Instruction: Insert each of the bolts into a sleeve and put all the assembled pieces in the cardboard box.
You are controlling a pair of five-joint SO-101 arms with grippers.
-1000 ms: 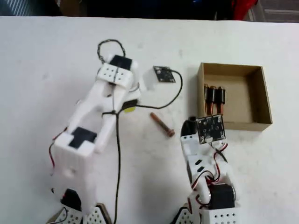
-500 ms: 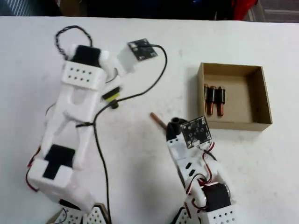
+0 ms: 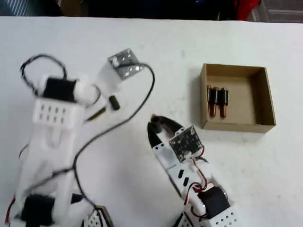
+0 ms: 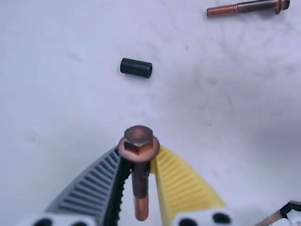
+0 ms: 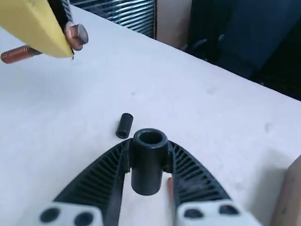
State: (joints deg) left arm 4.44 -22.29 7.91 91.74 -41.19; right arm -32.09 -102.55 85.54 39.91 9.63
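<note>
My left gripper (image 4: 138,153) is shut on a copper bolt (image 4: 139,176), hex head outward, above the table. A loose black sleeve (image 4: 136,68) lies a short way beyond it, the same sleeve (image 3: 112,102) that the high view shows beside the left gripper (image 3: 99,112). My right gripper (image 5: 148,150) is shut on another black sleeve (image 5: 148,162), held with its bore facing out. It hovers over a second bolt (image 3: 154,117) lying on the table, also in the left wrist view (image 4: 244,8). The cardboard box (image 3: 235,126) holds three assembled pieces (image 3: 217,100).
The right gripper (image 3: 158,126) sits just left of the box's near corner. The left arm's black cable (image 3: 137,106) loops across the table between the two arms. White table surface stretches behind and to the left.
The left arm has swung left and back toward the near-left, uncovering the loose sleeve. The right arm has moved left from the box to above the lying bolt.
</note>
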